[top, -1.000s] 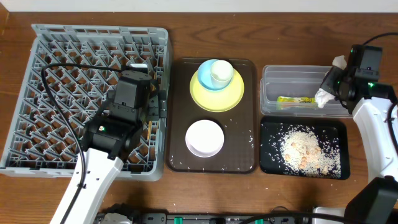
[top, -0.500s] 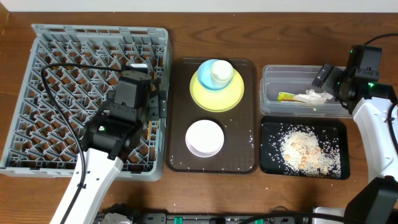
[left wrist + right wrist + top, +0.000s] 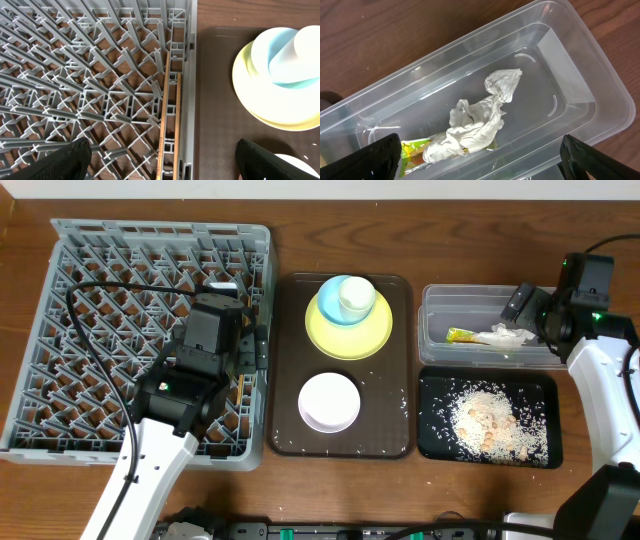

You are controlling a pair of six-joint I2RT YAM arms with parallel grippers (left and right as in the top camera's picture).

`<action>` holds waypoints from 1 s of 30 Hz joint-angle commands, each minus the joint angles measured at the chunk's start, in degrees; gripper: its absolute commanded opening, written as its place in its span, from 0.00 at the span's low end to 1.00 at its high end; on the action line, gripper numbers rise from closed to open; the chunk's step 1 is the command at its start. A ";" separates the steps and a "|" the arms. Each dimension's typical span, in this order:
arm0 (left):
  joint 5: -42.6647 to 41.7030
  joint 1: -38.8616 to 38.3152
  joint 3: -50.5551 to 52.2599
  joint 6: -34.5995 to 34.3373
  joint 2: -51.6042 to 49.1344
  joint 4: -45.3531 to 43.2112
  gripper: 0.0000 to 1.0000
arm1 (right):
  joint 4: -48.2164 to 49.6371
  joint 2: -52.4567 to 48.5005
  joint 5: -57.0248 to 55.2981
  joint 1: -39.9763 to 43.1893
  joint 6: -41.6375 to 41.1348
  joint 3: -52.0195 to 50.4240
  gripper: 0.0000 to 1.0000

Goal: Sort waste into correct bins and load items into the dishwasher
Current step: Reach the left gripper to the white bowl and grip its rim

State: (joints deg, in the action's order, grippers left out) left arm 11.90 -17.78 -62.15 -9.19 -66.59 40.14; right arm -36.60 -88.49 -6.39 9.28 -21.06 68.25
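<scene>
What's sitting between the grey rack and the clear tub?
The dark brown serving tray, holding the yellow plate, blue cup and white bowl, per the overhead view.

**Wood table, pale strip behind**

Brown wood table (image 3: pixel 330 490) w/ reddish tone, grain running left-right, fills nearly the whole overhead view. Along the far edge, a thin pale strip (image 3: pixel 300 188); can't tell if wall or floor. Light is soft and even, shadows faint. Wrist views show the same wood, no other furniture or windows.
</scene>
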 commanded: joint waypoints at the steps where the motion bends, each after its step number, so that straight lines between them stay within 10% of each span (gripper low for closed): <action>1: -0.31 0.09 -0.33 -0.52 -0.07 0.15 0.93 | -0.11 0.20 0.00 0.57 -0.35 0.22 0.99; 19: -0.66 0.09 -0.33 -0.76 -0.07 -2.91 0.93 | -0.13 0.20 0.00 0.46 -0.35 0.22 0.99; 30: -26.93 0.07 -0.31 -0.76 -0.31 4.33 0.91 | -0.13 0.20 0.00 0.46 -0.35 0.22 0.99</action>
State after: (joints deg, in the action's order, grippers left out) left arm -4.16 -17.78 -62.15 -9.21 -66.59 42.96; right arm -36.64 -88.49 -6.33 9.26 -21.06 68.25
